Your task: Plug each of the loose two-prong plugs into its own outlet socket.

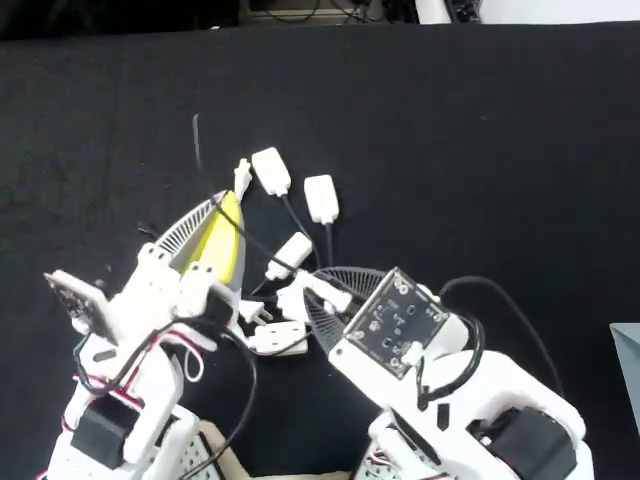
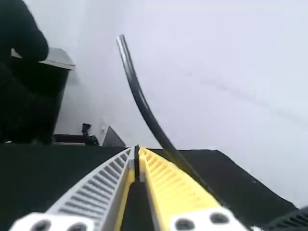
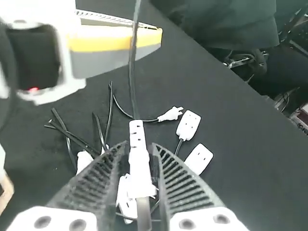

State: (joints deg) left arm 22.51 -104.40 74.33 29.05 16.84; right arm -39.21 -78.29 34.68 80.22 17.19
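Note:
My right gripper (image 3: 139,149) is shut on a long white outlet socket (image 3: 136,144), whose black cable (image 3: 132,72) runs up toward the left arm. Beyond it on the black cloth lie a loose two-prong plug (image 3: 172,114) and two white outlet sockets (image 3: 188,124) (image 3: 198,158). In the high view these are the plug (image 1: 242,178) and sockets (image 1: 270,170) (image 1: 321,198), with the right gripper (image 1: 312,292) below them. My left gripper (image 1: 228,205), grey and yellow, is shut (image 2: 136,151) with nothing between its fingers. A black cable (image 2: 144,110) lies across its yellow finger.
More white plugs and cables (image 1: 275,335) lie tangled between the two arms. The black cloth (image 1: 450,120) covers the table. A grey-blue object (image 1: 628,350) stands at the right edge, and a beige piece (image 1: 215,450) sits at the front.

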